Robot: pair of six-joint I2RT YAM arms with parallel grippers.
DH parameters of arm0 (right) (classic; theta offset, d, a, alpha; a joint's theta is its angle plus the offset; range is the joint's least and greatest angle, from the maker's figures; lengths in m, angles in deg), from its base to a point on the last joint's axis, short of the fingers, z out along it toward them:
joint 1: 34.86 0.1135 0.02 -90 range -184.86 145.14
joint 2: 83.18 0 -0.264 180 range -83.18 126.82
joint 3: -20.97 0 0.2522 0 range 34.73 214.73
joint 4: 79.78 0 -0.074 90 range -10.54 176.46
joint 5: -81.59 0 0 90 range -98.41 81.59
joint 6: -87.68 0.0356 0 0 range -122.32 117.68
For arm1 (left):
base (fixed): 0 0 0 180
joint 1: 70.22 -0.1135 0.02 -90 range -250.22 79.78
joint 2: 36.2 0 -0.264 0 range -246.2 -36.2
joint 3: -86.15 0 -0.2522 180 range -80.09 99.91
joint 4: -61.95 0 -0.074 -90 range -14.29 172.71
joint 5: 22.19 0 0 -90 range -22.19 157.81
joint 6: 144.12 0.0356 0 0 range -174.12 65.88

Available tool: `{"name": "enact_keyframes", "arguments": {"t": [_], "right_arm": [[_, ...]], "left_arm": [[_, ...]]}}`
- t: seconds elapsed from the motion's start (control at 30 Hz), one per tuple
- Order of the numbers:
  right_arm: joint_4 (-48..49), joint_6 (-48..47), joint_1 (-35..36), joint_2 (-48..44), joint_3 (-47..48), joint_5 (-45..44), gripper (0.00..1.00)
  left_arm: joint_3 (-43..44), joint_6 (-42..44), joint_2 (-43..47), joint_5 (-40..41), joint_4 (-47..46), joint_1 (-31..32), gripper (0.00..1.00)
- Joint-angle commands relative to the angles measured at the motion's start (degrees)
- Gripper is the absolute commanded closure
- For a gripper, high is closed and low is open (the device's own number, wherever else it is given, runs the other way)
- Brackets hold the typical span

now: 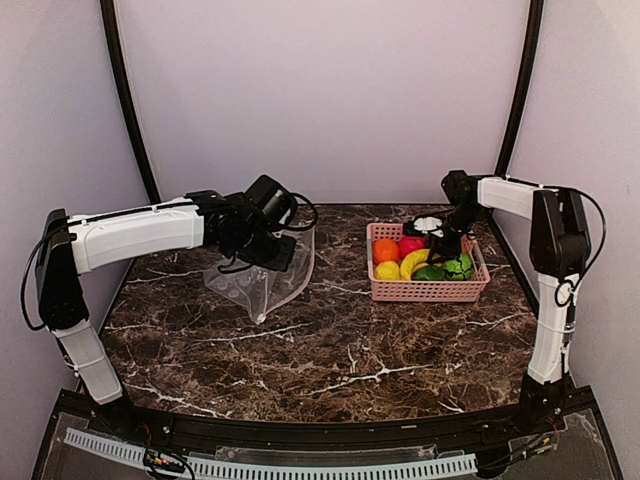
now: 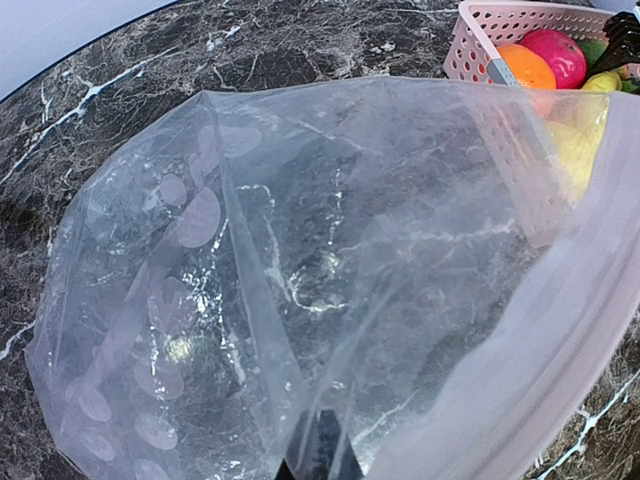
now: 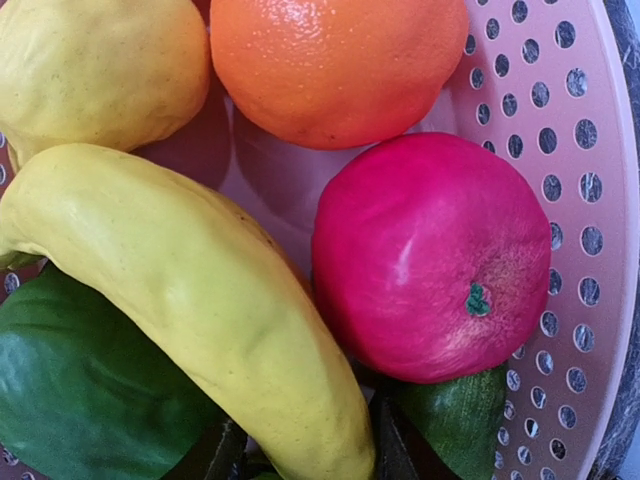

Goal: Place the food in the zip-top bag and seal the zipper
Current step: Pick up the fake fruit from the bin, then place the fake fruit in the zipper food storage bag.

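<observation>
Holds clear zip-top bag in tightly closed left gripper; straddles banana in pink basket with half-open right gripper, grip unclear.

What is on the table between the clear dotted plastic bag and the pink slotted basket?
Only bare dark marble tabletop separates bag and basket, per top view.

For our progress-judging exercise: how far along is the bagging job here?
Done: the left pincer holds up the zip-top bag, mouth open. In hand: the right pincer straddles the banana in the pink basket; a firm grip isn't clear. Left: all the food sits in the basket, the bag is empty, the zipper unsealed.
</observation>
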Motion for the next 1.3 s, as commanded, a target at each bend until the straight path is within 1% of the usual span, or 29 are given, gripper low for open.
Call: {"name": "enact_keyframes", "arguments": {"t": [0.0,0.23,0.37,0.6,0.73,0.83,0.97,1.1,1.2,1.27], "right_arm": [[-3.1,-0.3,0.2,0.5,1.4,0.4,0.63],[-3.8,1.7,0.1,-5.1,1.5,1.7,0.73],[-3.4,5.1,0.1,-8.7,1.4,4.3,0.79],[-3.9,10.9,0.8,-14.8,0.1,4.5,0.85],[-1.6,14.6,4.4,-20.8,-2.8,2.6,0.87],[0.0,19.0,8.9,-24.5,-4.2,2.1,0.89],[-2.2,25.2,14.7,-25.9,-3.1,6.7,0.92],[-3.8,33.0,19.4,-24.2,-1.3,13.8,0.92],[-4.6,39.6,21.5,-21.9,0.6,18.6,0.93],[-5.5,43.1,21.8,-20.0,1.9,23.1,0.93]], "left_arm": [[-0.9,-0.5,2.8,-1.0,-0.4,-0.1,0.99],[-0.8,-0.6,2.6,-1.5,-1.0,-0.1,0.99],[-0.9,-0.7,2.4,-1.5,-1.4,-0.1,0.99],[-0.3,-2.0,1.6,-1.8,-2.3,-0.1,0.99],[0.6,-3.6,0.5,-1.7,-2.2,-0.1,0.99],[1.9,-4.4,-0.6,-2.1,-2.3,-0.1,0.99],[3.0,-5.6,-1.7,-1.7,-2.8,-0.1,0.99],[2.7,-7.1,-1.6,-0.3,-4.0,-0.1,0.99],[1.6,-9.1,-0.6,0.9,-5.4,-0.1,0.99],[-0.8,-10.0,0.6,2.3,-8.4,-0.1,0.99]]}}
